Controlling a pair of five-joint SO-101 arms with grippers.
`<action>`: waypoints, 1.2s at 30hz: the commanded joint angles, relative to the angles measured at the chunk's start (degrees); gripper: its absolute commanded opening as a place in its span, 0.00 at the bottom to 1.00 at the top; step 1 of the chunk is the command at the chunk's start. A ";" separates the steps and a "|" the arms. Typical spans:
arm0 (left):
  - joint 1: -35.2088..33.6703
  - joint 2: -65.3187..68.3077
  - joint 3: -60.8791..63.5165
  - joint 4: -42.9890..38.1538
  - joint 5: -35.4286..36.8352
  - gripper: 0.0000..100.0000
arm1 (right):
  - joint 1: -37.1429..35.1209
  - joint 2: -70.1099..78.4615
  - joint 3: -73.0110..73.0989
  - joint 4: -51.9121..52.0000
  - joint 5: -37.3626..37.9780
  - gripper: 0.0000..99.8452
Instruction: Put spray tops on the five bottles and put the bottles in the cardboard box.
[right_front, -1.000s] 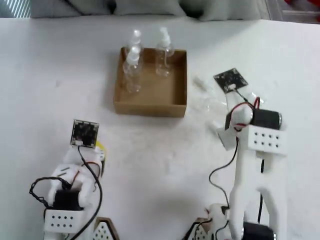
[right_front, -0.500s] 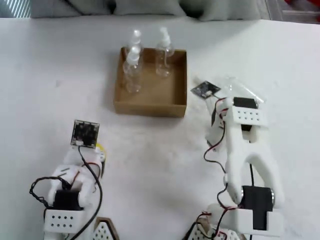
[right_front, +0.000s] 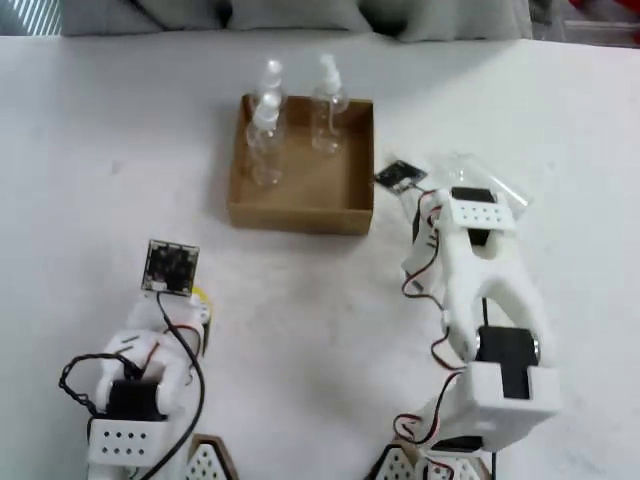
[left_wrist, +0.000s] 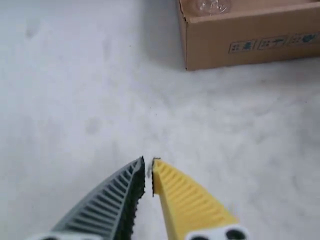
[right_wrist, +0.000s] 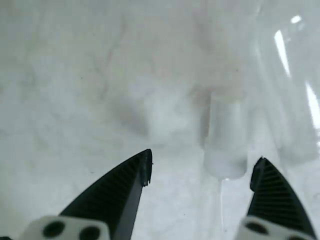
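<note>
The cardboard box (right_front: 345, 195) sits at the middle of the table, and three clear bottles (right_front: 265, 135) with spray tops stand in it. Right of the box lie clear bottles (right_front: 480, 170) on the table. My right arm (right_front: 470, 240) stretches over them. In the right wrist view my right gripper (right_wrist: 202, 165) is open just above the table, with a white spray top (right_wrist: 227, 145) lying between its black fingers, nearer one of them. A clear bottle (right_wrist: 290, 100) lies beside it. My left gripper (left_wrist: 148, 172) is shut and empty, low over the table before the box (left_wrist: 240, 35).
The white table (right_front: 120, 150) stretches bare to the left of the box and between the arms. The left arm's base (right_front: 135, 400) sits at the front left. A bottle's base (left_wrist: 210, 6) shows over the box wall in the left wrist view.
My right arm has swung left toward the box and dipped down, bringing its gripper low over the spray top and bottles. The left arm has kept still.
</note>
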 joint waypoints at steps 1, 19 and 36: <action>-0.48 -1.10 -0.26 0.09 -0.70 0.06 | 1.45 3.38 -6.51 0.92 0.53 0.29; -0.31 -1.10 -0.26 -0.09 -0.70 0.06 | 4.88 8.13 -23.56 19.30 -4.48 0.06; -0.31 -1.10 -0.26 -0.18 -0.70 0.06 | -22.02 -11.38 -19.34 29.14 -41.32 0.02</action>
